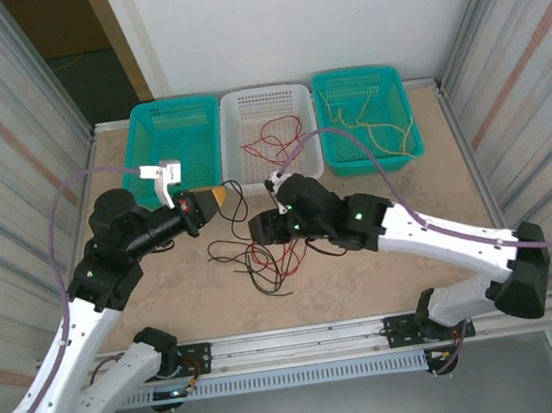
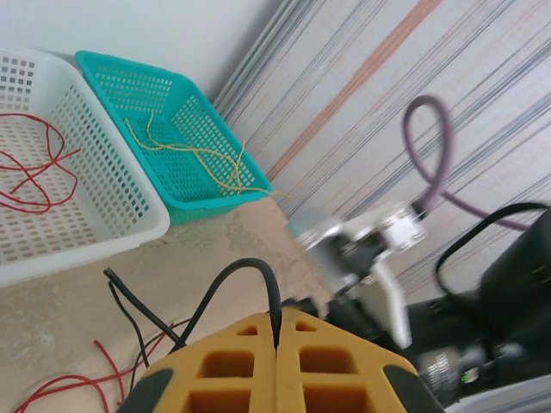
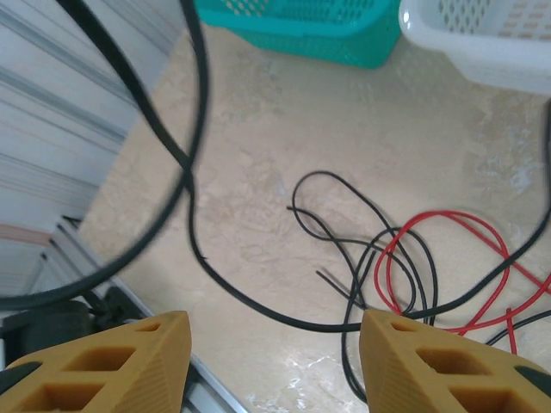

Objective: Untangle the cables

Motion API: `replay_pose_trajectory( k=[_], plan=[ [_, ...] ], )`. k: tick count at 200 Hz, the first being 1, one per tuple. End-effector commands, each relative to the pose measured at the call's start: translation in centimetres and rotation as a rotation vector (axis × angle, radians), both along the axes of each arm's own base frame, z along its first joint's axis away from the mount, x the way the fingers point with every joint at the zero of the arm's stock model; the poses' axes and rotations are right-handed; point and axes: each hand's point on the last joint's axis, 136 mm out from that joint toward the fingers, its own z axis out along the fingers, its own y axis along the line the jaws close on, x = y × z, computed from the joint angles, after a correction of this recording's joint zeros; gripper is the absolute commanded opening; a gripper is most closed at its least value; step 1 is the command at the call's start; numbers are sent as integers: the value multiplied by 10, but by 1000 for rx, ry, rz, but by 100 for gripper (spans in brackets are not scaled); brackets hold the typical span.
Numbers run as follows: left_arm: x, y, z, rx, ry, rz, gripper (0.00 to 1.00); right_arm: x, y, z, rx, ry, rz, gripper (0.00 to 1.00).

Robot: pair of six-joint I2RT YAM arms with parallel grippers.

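My left gripper (image 2: 277,325) is shut on a black cable (image 2: 231,274) that arches up out of its yellow fingertips; from above it (image 1: 222,195) hangs left of centre. The cable drops to a loose tangle of black and red cables (image 1: 262,259) on the table. My right gripper (image 3: 274,335) stands part open well above that tangle (image 3: 405,258), and one black cable (image 3: 284,317) hangs in the air across the gap between its fingers, untouched. Red cables (image 1: 273,141) lie in the white basket, yellow cables (image 1: 372,124) in the right teal basket.
Three baskets line the back edge: a teal one (image 1: 174,113) at the left, a white one (image 1: 265,97) in the middle, a teal one (image 1: 356,78) at the right. Corrugated walls close both sides. Lilac arm cables (image 1: 81,180) loop overhead.
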Motion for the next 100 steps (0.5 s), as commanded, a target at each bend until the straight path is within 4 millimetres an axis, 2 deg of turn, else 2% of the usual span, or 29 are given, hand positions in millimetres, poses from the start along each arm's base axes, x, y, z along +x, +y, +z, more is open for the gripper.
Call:
replay_pose_trajectory(
  k=[1,25,47,69,100],
  plan=[
    [-13,-5,12,29,-69,-77,0,12,-19,30,83,-42,-68,53],
    [-22,-12,14,14,-85,-150,0,27,-24,48,150,-28,-86,52],
    [-31,-19,18,0,-98,-226,0,41,-14,58,214,30,-45,52],
    [-36,-21,21,1,-105,-257,0,49,3,59,250,103,30,51],
    [-38,-21,21,4,-113,-262,0,46,20,48,276,168,90,47]
  ],
)
